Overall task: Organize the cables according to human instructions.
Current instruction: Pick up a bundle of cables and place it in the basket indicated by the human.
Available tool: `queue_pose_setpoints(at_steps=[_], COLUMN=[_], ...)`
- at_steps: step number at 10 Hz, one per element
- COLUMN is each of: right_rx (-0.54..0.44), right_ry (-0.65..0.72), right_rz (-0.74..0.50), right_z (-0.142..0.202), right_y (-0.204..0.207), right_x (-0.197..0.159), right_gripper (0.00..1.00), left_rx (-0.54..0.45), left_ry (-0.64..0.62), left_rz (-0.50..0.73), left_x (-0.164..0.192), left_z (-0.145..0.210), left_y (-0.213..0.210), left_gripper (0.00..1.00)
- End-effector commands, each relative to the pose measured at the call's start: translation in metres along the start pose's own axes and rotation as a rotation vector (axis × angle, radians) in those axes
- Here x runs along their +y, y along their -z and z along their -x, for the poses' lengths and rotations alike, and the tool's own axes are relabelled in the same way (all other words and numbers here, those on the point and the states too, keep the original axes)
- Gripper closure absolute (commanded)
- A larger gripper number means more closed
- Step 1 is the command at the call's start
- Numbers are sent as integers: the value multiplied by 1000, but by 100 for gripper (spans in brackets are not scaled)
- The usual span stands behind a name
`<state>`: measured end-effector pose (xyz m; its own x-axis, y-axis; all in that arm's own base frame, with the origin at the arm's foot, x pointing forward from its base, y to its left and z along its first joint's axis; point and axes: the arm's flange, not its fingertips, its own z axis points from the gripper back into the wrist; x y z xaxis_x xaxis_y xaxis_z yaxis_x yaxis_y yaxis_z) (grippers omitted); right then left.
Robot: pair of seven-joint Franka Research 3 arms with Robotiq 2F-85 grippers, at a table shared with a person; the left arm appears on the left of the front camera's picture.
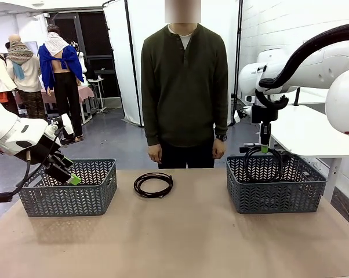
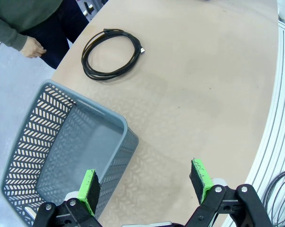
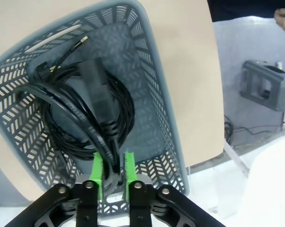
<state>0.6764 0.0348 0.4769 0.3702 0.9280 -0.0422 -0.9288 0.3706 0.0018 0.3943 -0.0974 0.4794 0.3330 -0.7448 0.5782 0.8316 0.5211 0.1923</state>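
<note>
Lower the cable [image 3: 101, 140], pinched in the right gripper [image 3: 112, 161], into the three-o'clock basket [image 1: 276, 194] until slack, then release, leaving the spread, empty left gripper [image 2: 145, 178] at nine o'clock.

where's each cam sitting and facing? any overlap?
Front: fixed between the arms, facing the person across the table; left gripper and right gripper show.
Left wrist: over the left basket, looking down; own open fingers.
Right wrist: over the right basket, looking down; own pads pinch a cable.
Shared: front and left wrist both see the loose coil.
</note>
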Motion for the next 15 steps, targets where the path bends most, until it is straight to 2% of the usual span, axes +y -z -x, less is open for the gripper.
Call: queue_pose_setpoints(at_steps=[1, 2, 3, 10, 11, 12, 13, 15], right_rx=[-29, -34, -38, 5, 86, 366, 33, 33], right_ry=[-12, -7, -2, -11, 20, 102, -1, -1], right_rz=[-27, -33, -38, -84, -27, 79, -58, -58], right_z=[-2, -3, -4, -4, -10, -16, -2, -2], right_y=[-2, -2, -2, -2, 12, 63, 2, 2], right_x=[-5, -5, -6, 2, 5, 5, 6, 6], right_gripper=[29, 10, 0, 0, 0, 0, 0, 0], left_rx=[-7, -7, -7, -7, -7, -7, -7, -7], left_ry=[-7, -7, -7, -7, -7, -7, -7, -7], left_rz=[8, 8, 8, 8, 8, 8, 8, 8], left_x=[-1, -1, -1, -1, -1, -1, -1, -1], left_z=[4, 4, 4, 4, 4, 4, 4, 4], left_y=[1, 1, 1, 1, 1, 1, 1, 1], left_gripper=[0, 0, 0, 0, 0, 0, 0, 0])
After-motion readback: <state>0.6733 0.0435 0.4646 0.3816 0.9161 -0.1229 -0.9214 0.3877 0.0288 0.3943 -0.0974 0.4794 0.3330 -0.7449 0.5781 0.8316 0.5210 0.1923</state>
